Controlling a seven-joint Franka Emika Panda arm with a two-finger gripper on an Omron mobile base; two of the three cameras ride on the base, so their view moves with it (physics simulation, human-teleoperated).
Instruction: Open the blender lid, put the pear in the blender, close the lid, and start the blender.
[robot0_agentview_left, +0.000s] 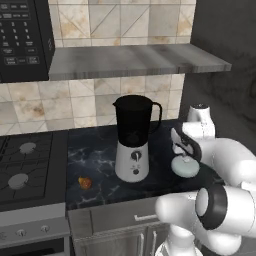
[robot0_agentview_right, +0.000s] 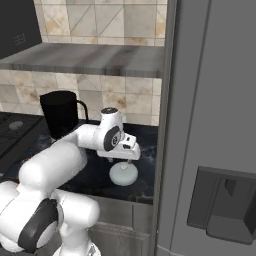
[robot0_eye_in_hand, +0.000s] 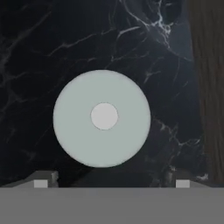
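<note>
In the left base view the lid (robot0_agentview_left: 184, 167) lay on the counter (robot0_agentview_left: 100, 155) right of the open blender (robot0_agentview_left: 132, 144), the pear (robot0_agentview_left: 85, 183) left. In the right base view the arm (robot0_agentview_right: 75, 150) partly hid the blender. In the hand view the gripper (robot0_eye_in_hand: 111, 183) hung spread wide above the lid, its tips in view at the bottom.

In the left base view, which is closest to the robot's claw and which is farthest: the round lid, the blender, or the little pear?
1. The blender lid: lying flat on the counter right under the open claw.
2. The blender: standing to the claw's left, its jar uncovered.
3. The pear: farthest left, near the stove.
</note>
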